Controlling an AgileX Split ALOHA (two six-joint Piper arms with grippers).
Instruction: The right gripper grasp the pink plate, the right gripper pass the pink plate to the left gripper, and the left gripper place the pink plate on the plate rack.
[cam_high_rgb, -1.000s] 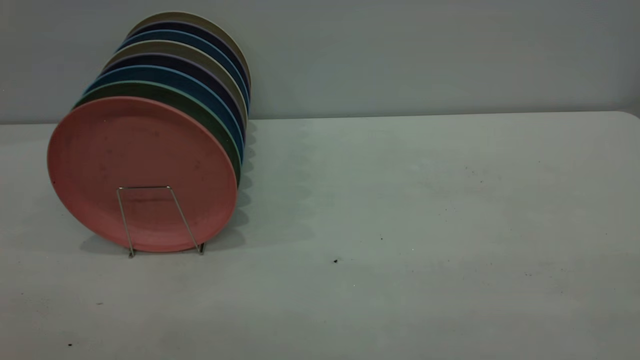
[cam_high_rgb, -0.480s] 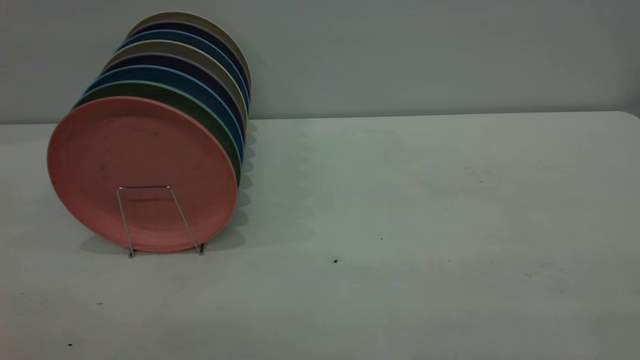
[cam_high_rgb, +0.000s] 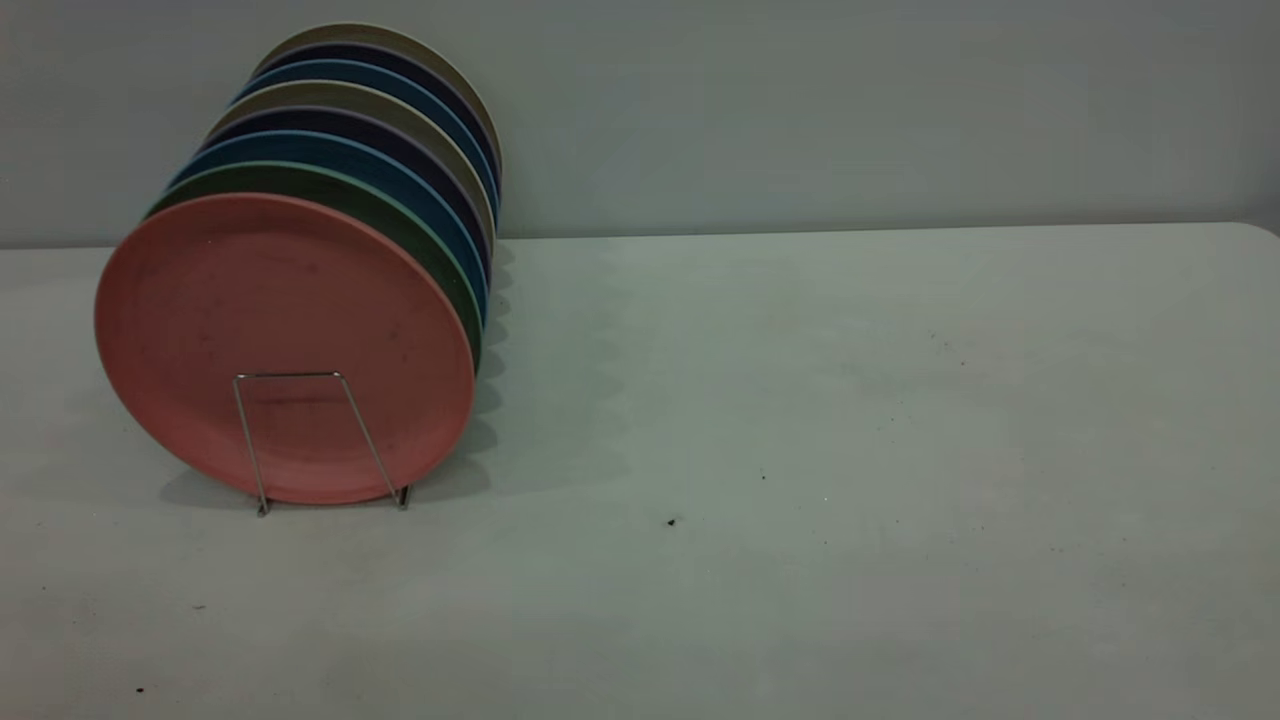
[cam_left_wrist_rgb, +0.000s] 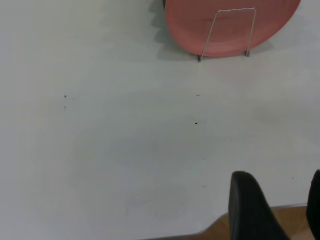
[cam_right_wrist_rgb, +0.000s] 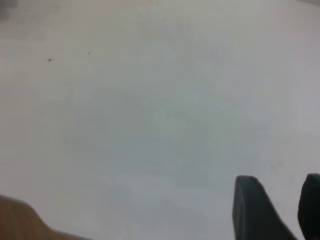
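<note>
The pink plate (cam_high_rgb: 285, 345) stands upright at the front of the plate rack (cam_high_rgb: 300, 440), at the table's left in the exterior view. It also shows in the left wrist view (cam_left_wrist_rgb: 230, 25) behind the rack's front wire loop (cam_left_wrist_rgb: 227, 32). Neither arm shows in the exterior view. My left gripper (cam_left_wrist_rgb: 277, 187) hangs over the table's near edge, far from the plate, jaws apart and empty. My right gripper (cam_right_wrist_rgb: 277, 186) is over bare table, jaws apart and empty.
Behind the pink plate stand a green plate (cam_high_rgb: 400, 225) and several blue, dark and beige plates (cam_high_rgb: 400, 120) in the same rack. The grey table (cam_high_rgb: 850, 450) stretches to the right. The table's wooden edge (cam_left_wrist_rgb: 250, 230) lies under the left gripper.
</note>
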